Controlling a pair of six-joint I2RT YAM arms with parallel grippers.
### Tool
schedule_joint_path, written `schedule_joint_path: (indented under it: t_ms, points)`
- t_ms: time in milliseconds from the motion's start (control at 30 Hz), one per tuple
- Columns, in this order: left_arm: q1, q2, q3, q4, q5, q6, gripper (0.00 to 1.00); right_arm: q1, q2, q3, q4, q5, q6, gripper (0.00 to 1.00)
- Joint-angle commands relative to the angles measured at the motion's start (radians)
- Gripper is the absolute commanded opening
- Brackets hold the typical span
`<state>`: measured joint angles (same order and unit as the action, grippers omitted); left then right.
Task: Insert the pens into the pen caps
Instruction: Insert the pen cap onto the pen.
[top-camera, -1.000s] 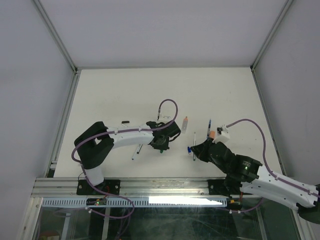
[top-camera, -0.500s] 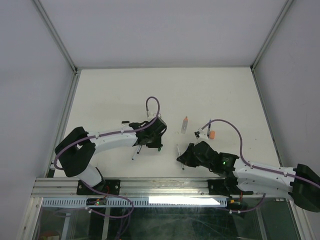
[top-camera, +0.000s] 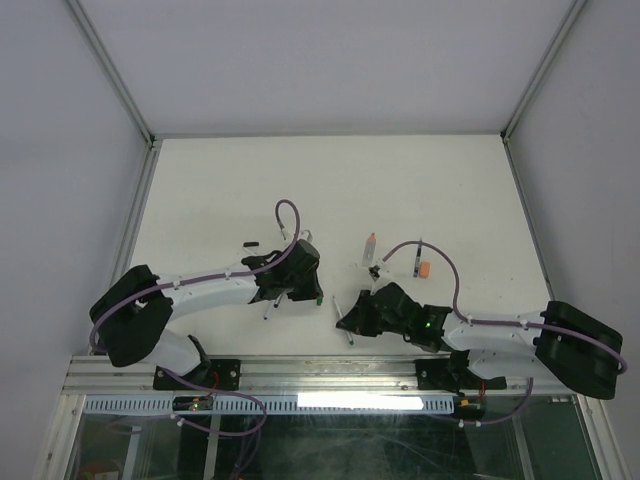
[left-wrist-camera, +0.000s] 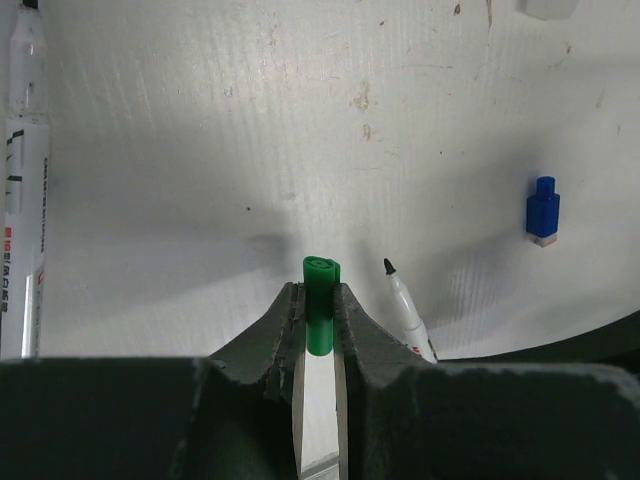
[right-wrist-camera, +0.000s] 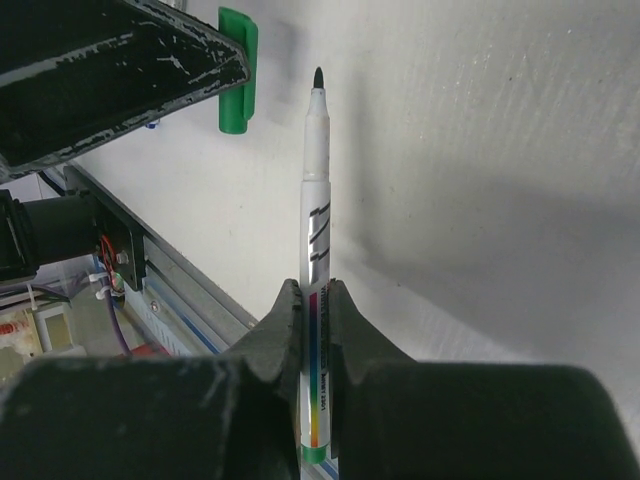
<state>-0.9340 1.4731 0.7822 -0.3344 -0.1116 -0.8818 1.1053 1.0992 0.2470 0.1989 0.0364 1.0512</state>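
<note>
A loose pen (left-wrist-camera: 22, 200) lies on the white table (top-camera: 300, 180) at the far left, its barrel running straight away from the left wrist camera. To its right, the left gripper (left-wrist-camera: 319, 298) has its jaws closed on a green cap (left-wrist-camera: 320, 285). It pinches the middle so that both ends jut clear of the fingertips, a hold that looks meant to leave one end free to receive a pen. The cap's long axis lies across the line of the fingers. Which exposed end is the open mouth cannot be told for certain.

Next along, the right gripper (right-wrist-camera: 315, 300) is clamped on the back part of a pen (right-wrist-camera: 317, 200), near the coloured band. Most of the white barrel and the dark tip are left exposed, as an insertion would need. This pen points forward from the jaws, its tip level with the cap and just beside it, not touching. Seen from either wrist, pen and cap stand close to parallel rather than nose to mouth, so lining them up appears to be the work in hand.

Further right, a blue cap (left-wrist-camera: 542, 205) rests on the table apart from both grippers, and an orange cap (top-camera: 425, 269) lies farther out.
</note>
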Motion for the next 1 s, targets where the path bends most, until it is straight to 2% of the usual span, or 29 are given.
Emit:
schedule_joint_path:
  t_ms: [0,200,367,967]
  points:
    - [0.012,-0.077,-0.026,0.105,-0.031,-0.105,0.12,0.047,0.010,-0.007,0.125,0.072,-0.010,0.00]
    - [0.012,-0.071,-0.027,0.122,-0.059,-0.156,0.11,0.154,-0.010,-0.017,0.107,0.257,-0.011,0.00]
    - [0.012,-0.070,-0.036,0.124,-0.085,-0.184,0.11,0.204,-0.013,-0.042,0.128,0.338,0.012,0.00]
    - [0.015,-0.051,-0.035,0.123,-0.092,-0.227,0.10,0.289,0.076,-0.036,0.240,0.424,0.014,0.00]
